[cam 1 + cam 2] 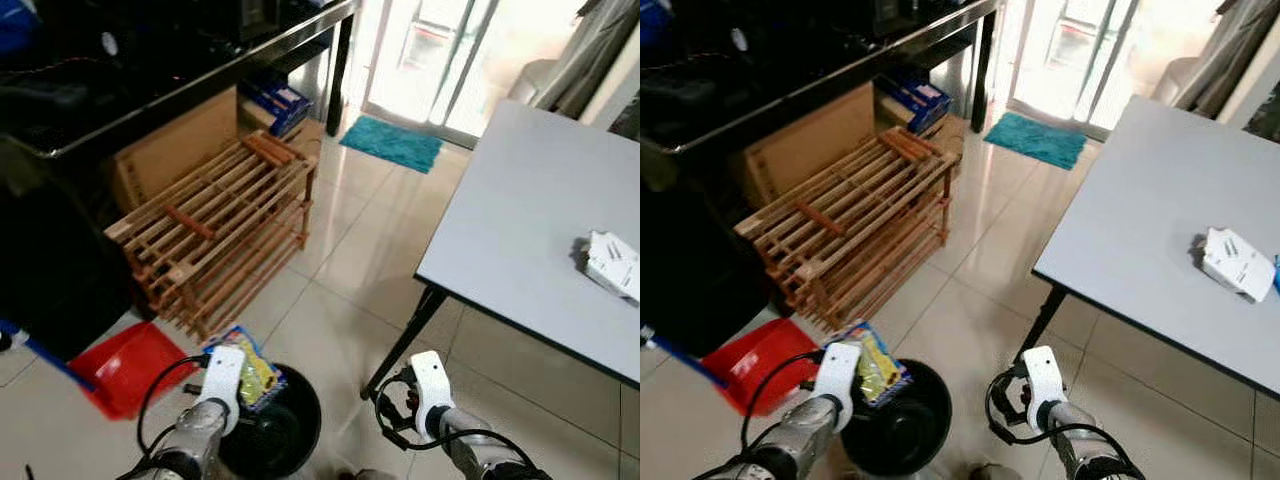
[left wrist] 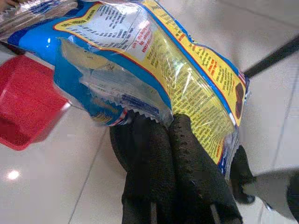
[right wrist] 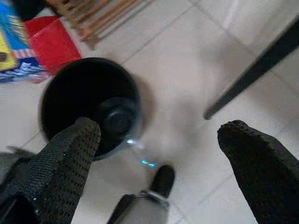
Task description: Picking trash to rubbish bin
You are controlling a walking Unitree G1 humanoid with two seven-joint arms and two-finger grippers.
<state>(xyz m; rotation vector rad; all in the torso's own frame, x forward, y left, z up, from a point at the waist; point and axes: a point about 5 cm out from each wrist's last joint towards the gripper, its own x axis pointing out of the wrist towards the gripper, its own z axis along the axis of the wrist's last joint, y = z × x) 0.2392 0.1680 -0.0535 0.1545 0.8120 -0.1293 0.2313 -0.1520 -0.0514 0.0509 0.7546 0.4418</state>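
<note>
The left hand (image 2: 180, 135) is pinching a blue-and-yellow snack wrapper (image 2: 154, 70), its two black fingers (image 2: 196, 177) pressed together on the lower edge of the packet. In the head views, the wrapper (image 1: 248, 368) is being held just above the left rim of the black rubbish bin (image 1: 285, 425), which is standing on the tiled floor (image 1: 350, 270) directly before the robot; whether the packet is touching the rim cannot be told. The right hand (image 3: 163, 154) is hanging beside the bin with its fingers spread wide apart and holding nothing.

Left of the bin, a red dustpan (image 1: 130, 365) is lying on the floor, and behind it a wooden slatted rack (image 1: 215, 230) is standing against a dark bench (image 1: 190, 80). To the right, a grey surface (image 1: 530, 230) is carrying a crumpled white packet (image 1: 612, 265) nearer its front edge; a teal mat (image 1: 392, 143) is lying by the glass door.

Judged from this arrangement, the task is well advanced for this item: the wrapper is picked up and brought to the bin, and what remains is centring it over the opening and letting go. The white packet on the surface may be a further piece of trash awaiting collection, though that is uncertain.
</note>
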